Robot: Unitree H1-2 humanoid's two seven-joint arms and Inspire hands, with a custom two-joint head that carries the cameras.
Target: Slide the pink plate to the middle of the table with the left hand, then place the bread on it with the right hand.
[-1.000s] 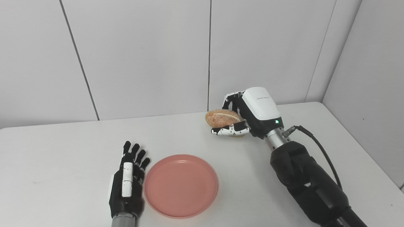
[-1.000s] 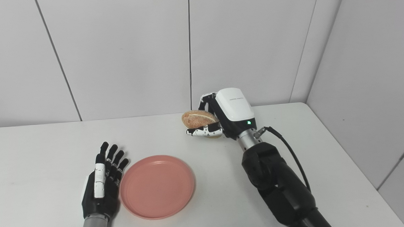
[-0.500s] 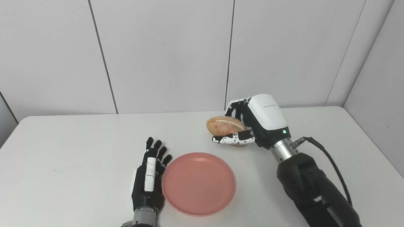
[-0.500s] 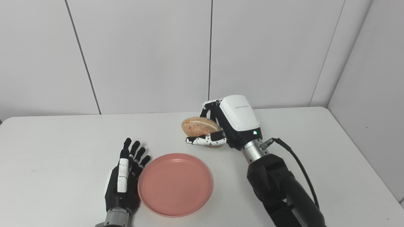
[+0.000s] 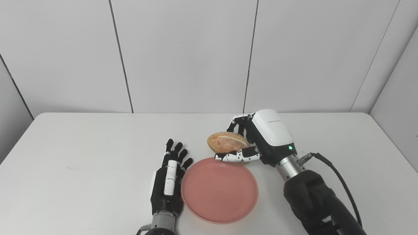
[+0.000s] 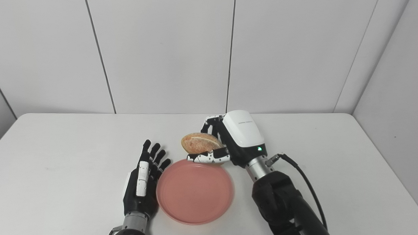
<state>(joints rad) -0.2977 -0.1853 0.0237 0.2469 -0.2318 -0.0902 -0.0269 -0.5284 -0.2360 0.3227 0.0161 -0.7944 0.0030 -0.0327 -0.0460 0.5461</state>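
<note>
Table, white, with rounded corners, set against white panelled walls. Pink plate, round and shallow, lies flat near the table's front centre, nothing resting in it. Left hand, black with a white strip along one finger, stands on edge just beside the plate's left rim, fingers straight, slightly spread and pointing away from the robot, grasping nothing; whether it touches the rim cannot be told. Bread, an oval brown roll with a pale slash along its top, is held above the table at the plate's far edge, off the plate's surface. Right hand, white-backed with a green light near the wrist, is clenched around the bread: fingers curl over its far side, thumb lies under its near side. Black cable loops from the right wrist along the dark forearm.
</note>
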